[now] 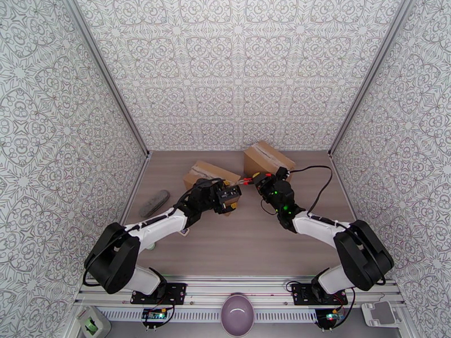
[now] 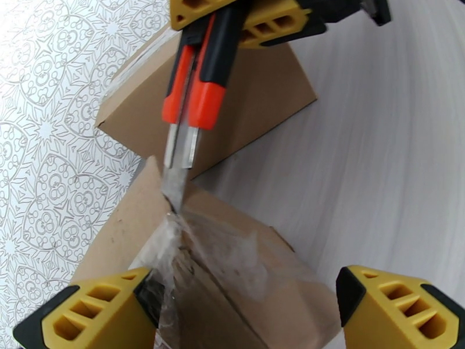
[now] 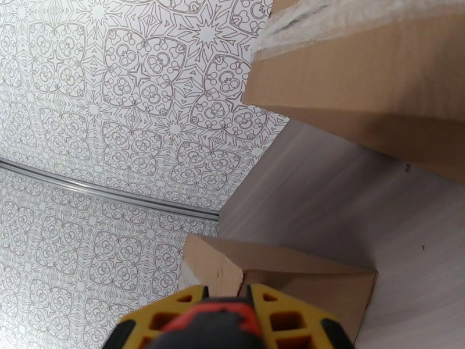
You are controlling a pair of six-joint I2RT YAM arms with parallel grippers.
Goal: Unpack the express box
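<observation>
Right gripper [image 2: 244, 18] is clamped on the orange box cutter [image 2: 195, 94], and we see its long axis running down toward the near express box [image 2: 232, 274], blade tip touching the taped seam. Left gripper [image 2: 244, 309] sits spread apart, straddling that box. A second box [image 1: 268, 158] sits just behind it on the bench [image 1: 248, 243].

knife [image 2: 192, 106] blade at taped box [image 2: 232, 274] seam

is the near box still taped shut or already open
Still shut. In the left wrist view, clear tape covers the near box seam, flaps flat, with the knife blade at its edge.
</observation>
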